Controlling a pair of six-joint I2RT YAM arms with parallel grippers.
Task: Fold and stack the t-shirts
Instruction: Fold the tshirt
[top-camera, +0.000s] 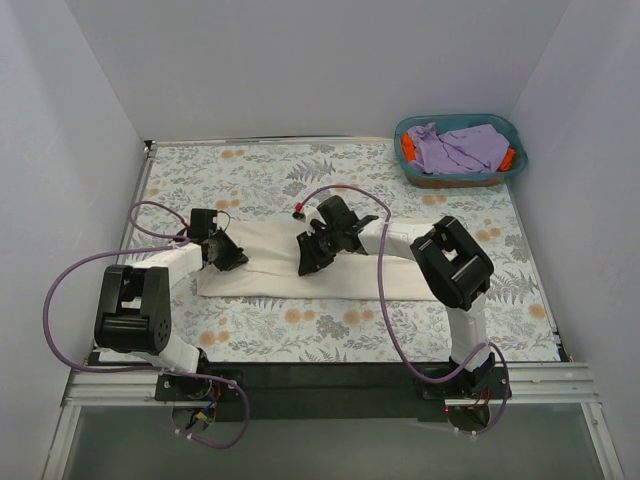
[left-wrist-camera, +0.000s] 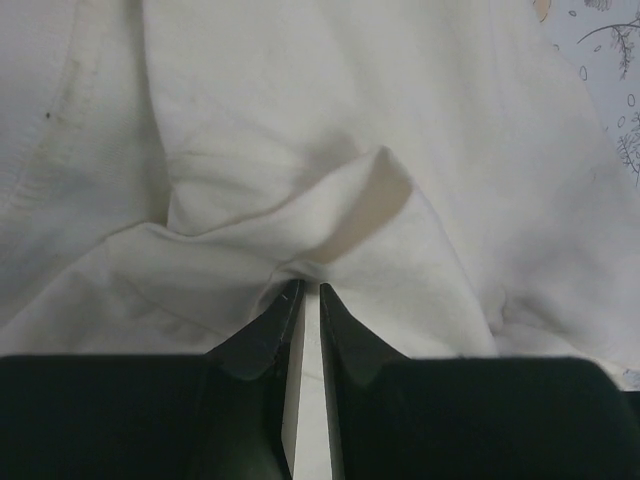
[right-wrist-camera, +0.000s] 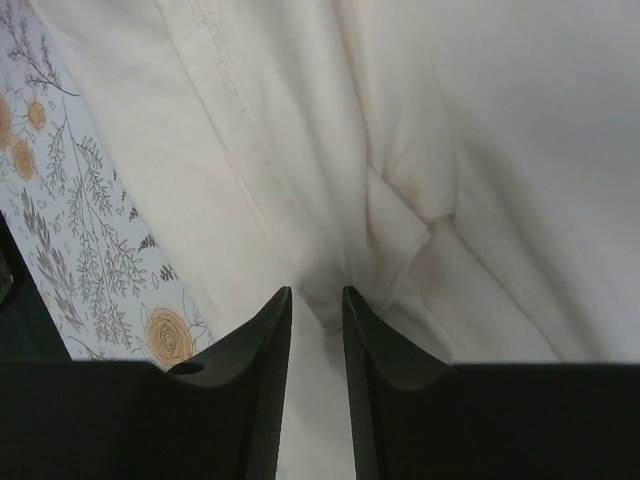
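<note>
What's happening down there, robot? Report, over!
Left pincer slightly open at the cream t-shirt. Right pincer open at it too. Purple shirt in teal basket, far corner. Nothing in the way.
</note>
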